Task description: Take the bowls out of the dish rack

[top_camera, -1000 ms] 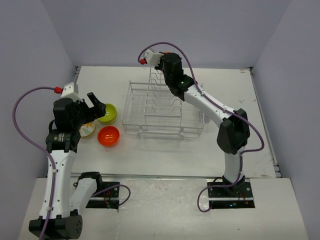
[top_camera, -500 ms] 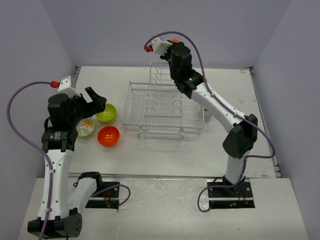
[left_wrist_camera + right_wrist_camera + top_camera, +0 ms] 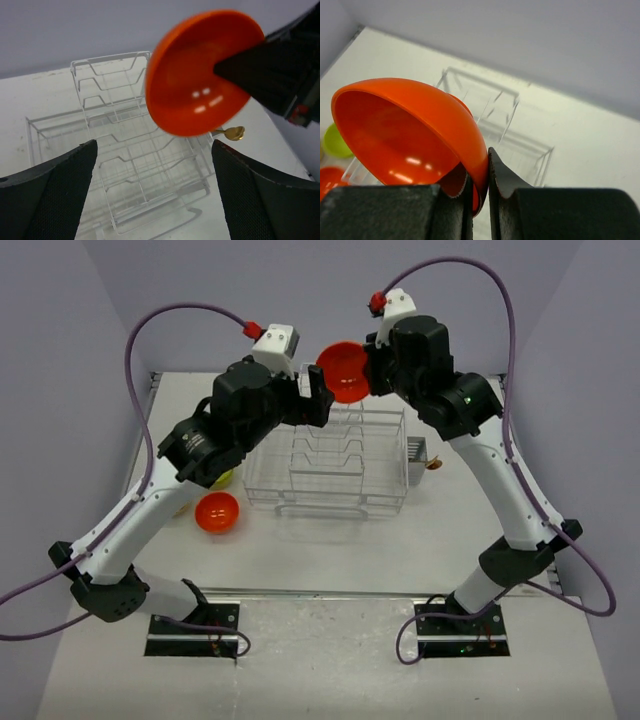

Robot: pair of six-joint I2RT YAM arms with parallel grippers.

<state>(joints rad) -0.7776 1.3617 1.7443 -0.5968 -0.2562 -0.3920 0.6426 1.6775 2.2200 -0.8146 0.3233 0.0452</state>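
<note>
Orange-red round bowl (image 3: 343, 371) is up in the air, its rim pinched tight between the right gripper (image 3: 479, 180) fingers. Left gripper (image 3: 152, 147) fingers are spread wide, holding nothing, with the bowl just ahead of them. White wire dish rack (image 3: 325, 475) sits below both.

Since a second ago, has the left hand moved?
Yes. The left hand swung right and away, from beside the rack to above its far left side.
</note>
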